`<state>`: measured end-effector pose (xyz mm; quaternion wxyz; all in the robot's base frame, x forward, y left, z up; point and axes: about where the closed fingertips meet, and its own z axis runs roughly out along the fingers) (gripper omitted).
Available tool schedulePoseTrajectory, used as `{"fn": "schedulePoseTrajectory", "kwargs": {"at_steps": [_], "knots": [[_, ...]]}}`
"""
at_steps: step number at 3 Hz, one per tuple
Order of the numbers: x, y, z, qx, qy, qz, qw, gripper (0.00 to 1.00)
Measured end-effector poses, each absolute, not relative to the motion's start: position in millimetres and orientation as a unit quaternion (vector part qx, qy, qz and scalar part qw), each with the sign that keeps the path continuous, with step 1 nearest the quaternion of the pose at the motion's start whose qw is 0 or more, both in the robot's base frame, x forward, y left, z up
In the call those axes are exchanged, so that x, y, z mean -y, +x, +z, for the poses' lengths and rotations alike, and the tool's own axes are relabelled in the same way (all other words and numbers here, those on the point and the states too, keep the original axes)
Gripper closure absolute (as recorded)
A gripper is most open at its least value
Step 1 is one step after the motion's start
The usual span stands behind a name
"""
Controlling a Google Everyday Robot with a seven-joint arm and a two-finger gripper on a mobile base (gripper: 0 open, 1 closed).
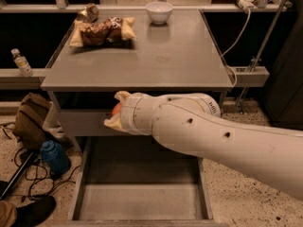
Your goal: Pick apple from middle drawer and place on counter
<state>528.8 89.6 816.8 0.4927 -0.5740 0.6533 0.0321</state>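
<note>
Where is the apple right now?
Camera view, left of centre: the apple is held in the gripper, just under the counter edge, above the open middle drawer.

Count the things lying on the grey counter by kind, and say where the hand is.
White round bowl: 1
Brown-yellow crinkled snack bag: 1
Silvery can-like object: 1
Total: 3
The hand holds the small red-orange apple below the grey flat counter edge, above the open grey metal middle drawer.
</note>
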Motion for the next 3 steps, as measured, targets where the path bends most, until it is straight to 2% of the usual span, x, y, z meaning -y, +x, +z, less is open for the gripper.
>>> {"fn": "schedulePoseTrajectory", "kwargs": {"at_steps": [1, 3], "knots": [[-80.2, 542.5, 837.1, -0.645, -0.577, 0.01, 0.501, 1.0], [-28.2, 610.1, 911.5, -0.62, -0.592, -0.092, 0.507, 1.0]]}}
